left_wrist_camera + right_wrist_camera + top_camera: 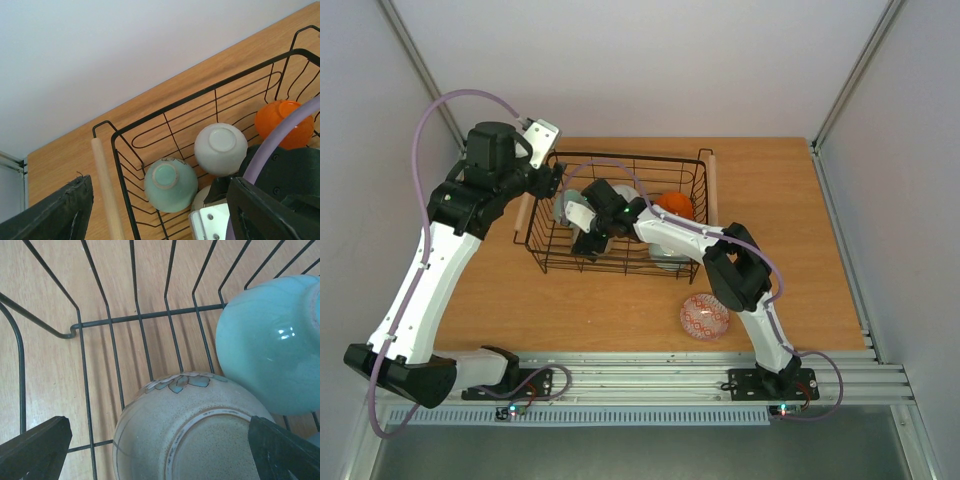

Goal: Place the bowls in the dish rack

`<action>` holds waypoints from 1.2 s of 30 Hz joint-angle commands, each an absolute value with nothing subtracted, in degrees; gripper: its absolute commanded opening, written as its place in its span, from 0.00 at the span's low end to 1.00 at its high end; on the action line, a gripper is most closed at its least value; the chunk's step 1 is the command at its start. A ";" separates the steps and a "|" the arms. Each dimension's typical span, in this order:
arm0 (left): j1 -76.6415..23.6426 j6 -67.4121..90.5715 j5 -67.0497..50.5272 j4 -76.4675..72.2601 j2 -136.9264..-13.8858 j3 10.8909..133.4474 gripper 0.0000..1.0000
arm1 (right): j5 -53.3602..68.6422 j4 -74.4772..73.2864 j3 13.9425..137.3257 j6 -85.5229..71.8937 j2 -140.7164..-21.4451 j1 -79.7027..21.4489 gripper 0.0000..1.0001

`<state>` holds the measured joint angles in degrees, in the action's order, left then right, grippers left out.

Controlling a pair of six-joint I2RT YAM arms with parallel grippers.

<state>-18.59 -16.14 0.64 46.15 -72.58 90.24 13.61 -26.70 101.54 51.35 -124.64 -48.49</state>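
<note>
Right gripper (160, 450) hangs wide open over the beige bowl (200, 435), upturned in the dish rack (610, 262) to drain; left gripper (552, 178), seemingly open, hovers by the rack's handle (105, 190).

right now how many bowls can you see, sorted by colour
orange bowl: 1
pale green bowl: 1
white bowl: 1
beige bowl: 1
patterned bowl: 1
other pale bowl: 1
total: 6 in view
</note>
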 commanded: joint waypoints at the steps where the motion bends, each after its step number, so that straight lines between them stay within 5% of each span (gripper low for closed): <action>1: -18.19 -16.53 0.18 44.02 -71.59 89.57 0.73 | 14.09 -23.87 99.64 50.49 -125.19 -48.11 0.98; 17: -18.24 -16.22 -2.00 43.56 -72.05 89.03 0.73 | 25.49 -15.18 95.33 39.17 -114.37 -37.87 0.98; 36: -20.95 -10.72 -13.40 45.38 -80.08 90.32 0.73 | -14.33 -33.23 74.65 17.72 -76.81 -37.03 0.90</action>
